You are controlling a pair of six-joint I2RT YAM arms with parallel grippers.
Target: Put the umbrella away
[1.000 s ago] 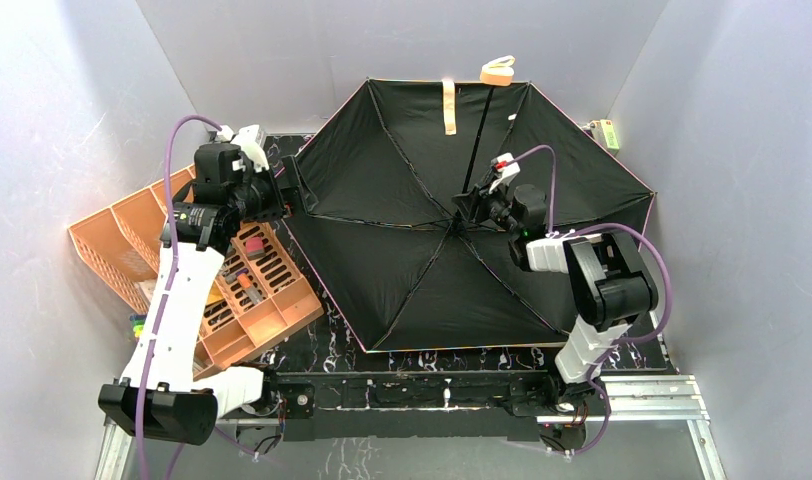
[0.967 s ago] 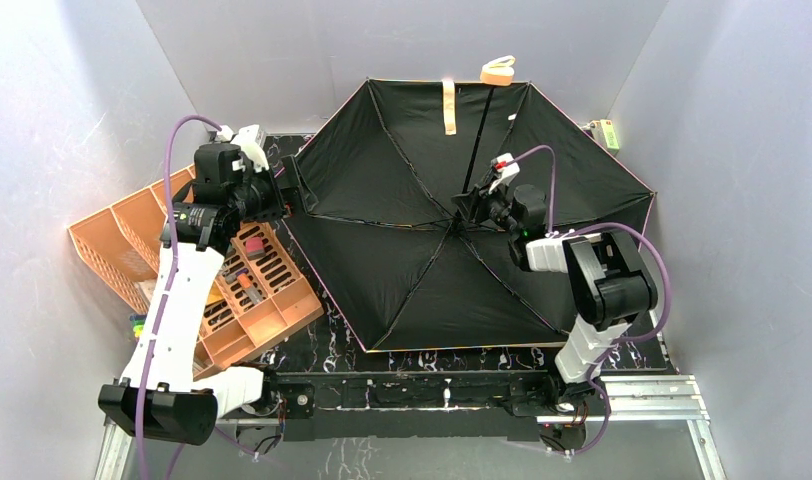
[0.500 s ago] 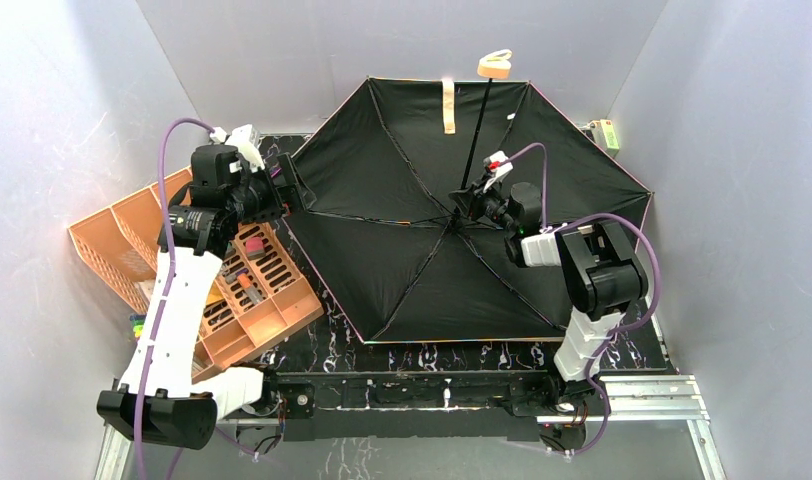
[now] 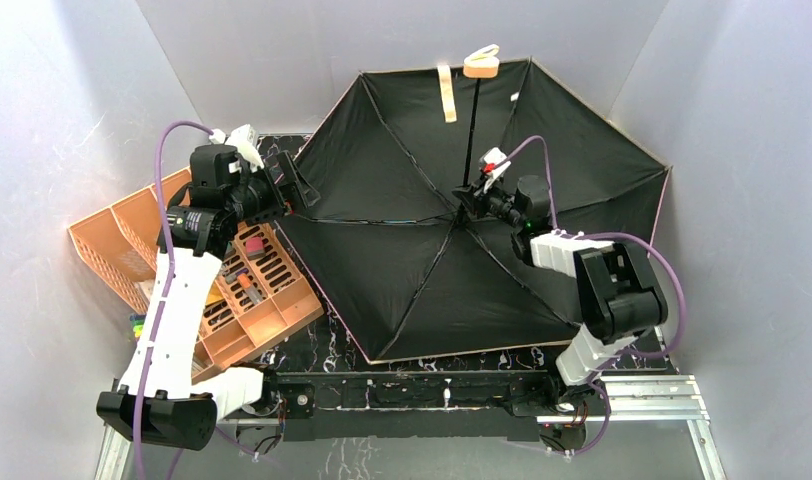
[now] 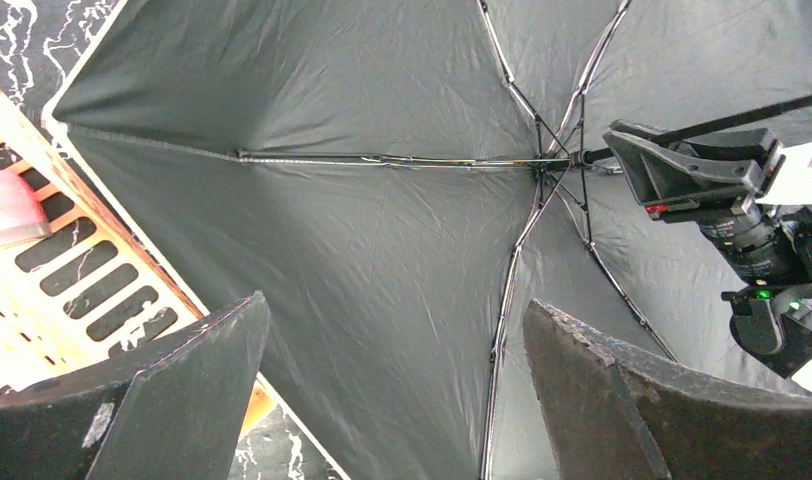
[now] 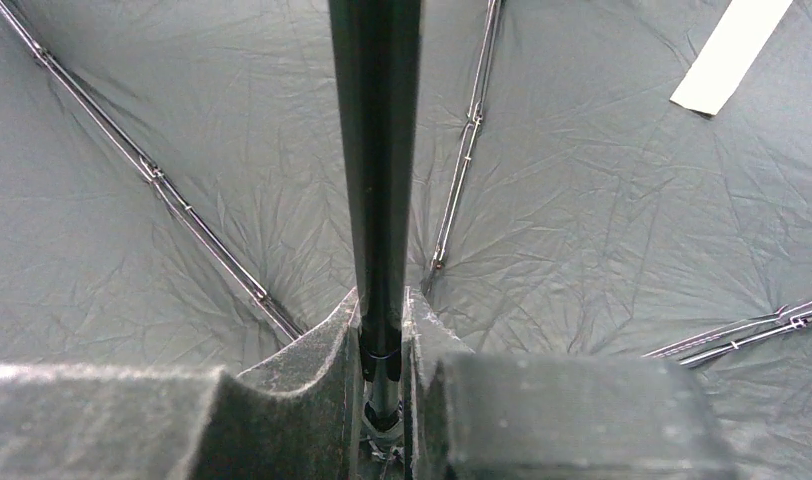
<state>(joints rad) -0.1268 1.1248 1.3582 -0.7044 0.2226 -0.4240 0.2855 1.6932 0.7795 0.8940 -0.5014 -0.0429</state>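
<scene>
The umbrella [image 4: 402, 260] stands open, its black inside facing up, and fills the middle and back of the table. Its shaft [image 4: 474, 130] rises to a small tan handle [image 4: 480, 63], with a tan strap [image 4: 445, 92] on the canopy nearby. At the hub, my right gripper [image 4: 469, 203] is shut on the shaft; in the right wrist view the fingers [image 6: 382, 330] squeeze the black shaft [image 6: 377, 150]. Over the canopy's left edge my left gripper [image 4: 297, 190] hangs wide open, holding nothing. In the left wrist view it [image 5: 394, 303] frames canopy [image 5: 362, 250].
An orange desk organizer [image 4: 182, 270] lies tilted at the left, beside the canopy edge and under my left arm; it also shows in the left wrist view [image 5: 42, 290]. Grey walls close in on three sides. The black marbled tabletop [image 4: 312, 345] shows at the front.
My right gripper has closed on the shaft. The umbrella has tilted and shifted up and to the right, its rim now near the right wall. My left gripper stays open.
</scene>
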